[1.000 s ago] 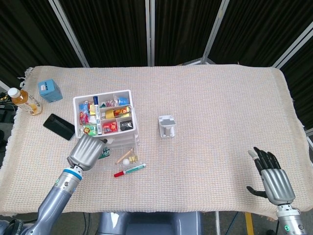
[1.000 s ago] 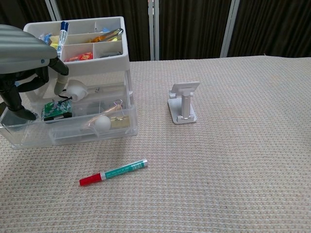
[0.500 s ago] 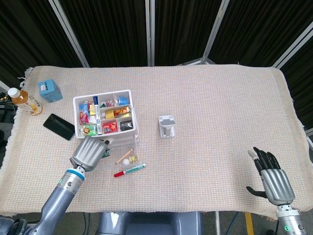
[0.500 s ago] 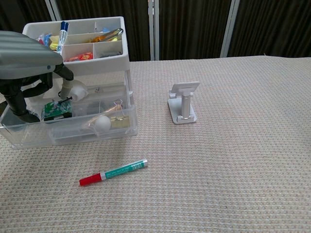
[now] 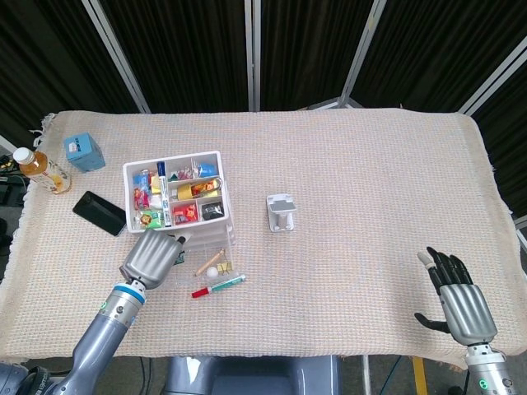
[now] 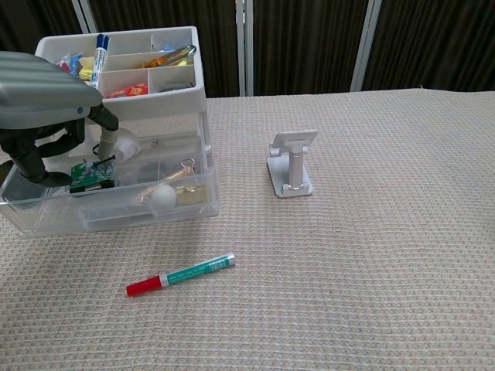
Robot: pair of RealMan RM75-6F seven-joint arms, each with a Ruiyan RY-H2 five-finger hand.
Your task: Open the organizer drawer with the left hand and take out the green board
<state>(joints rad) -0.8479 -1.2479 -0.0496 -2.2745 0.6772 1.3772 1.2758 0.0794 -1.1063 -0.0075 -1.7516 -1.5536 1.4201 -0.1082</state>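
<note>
A coarse, matt, waffle-woven beige cloth point(image 6: 371, 255) covered the desk, frayed at its left edge. The organizer point(image 5: 177, 197) had an opaque white plastic top tray over a clear, glossy plastic drawer point(image 6: 108, 205) that showed its contents. The left hand point(image 5: 150, 257) had a smooth, brushed silver metal-look back and dark matt fingers point(image 6: 31, 166); the right hand point(image 5: 461, 304) looked the same. A phone stand point(image 6: 291, 164) was smooth pale grey plastic. The marker point(image 6: 180, 273) had a glossy red cap. A phone point(image 5: 100, 213) lay black and shiny. The bottle point(image 5: 39, 167) was clear plastic.
</note>
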